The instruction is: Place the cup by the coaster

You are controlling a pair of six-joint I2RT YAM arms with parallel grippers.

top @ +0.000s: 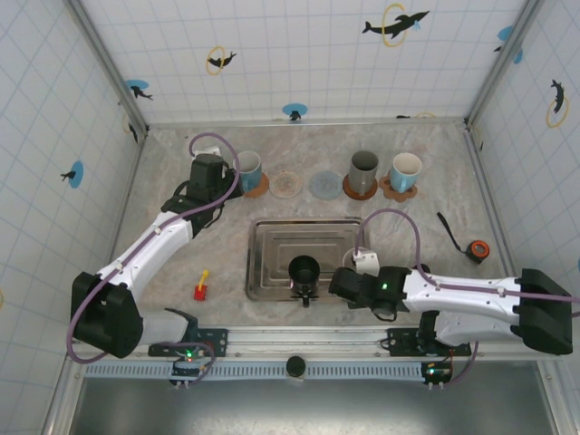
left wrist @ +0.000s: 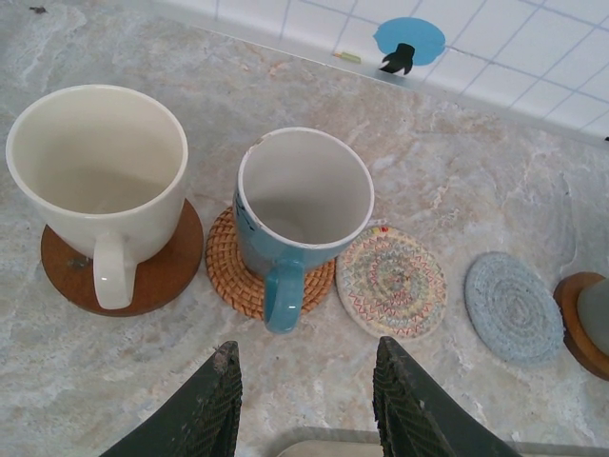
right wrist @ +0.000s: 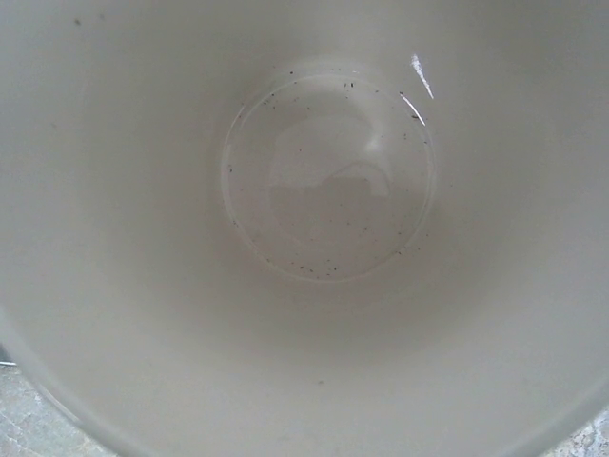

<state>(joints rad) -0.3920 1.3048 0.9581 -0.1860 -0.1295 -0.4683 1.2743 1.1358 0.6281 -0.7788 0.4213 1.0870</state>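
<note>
The cup (right wrist: pixel 324 238) is cream-white inside, its round bottom flecked with dark specks. A bare multicoloured woven coaster (left wrist: pixel 391 282) lies flat beside a blue-grey coaster (left wrist: pixel 514 307).

Top camera looks down from behind me; my left wrist views closely the same blue mug (left wrist: pixel 303 214); right wrist peers very near into a white cup (right wrist: pixel 324 181).

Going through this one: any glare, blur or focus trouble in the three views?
Top external: even light, soft shadows, a sheen on the metal tray. Left wrist: sharp on the blue mug, no glare. Right wrist: very close to the inside of a pale cup, soft, with a small bright glint upper right.
</note>
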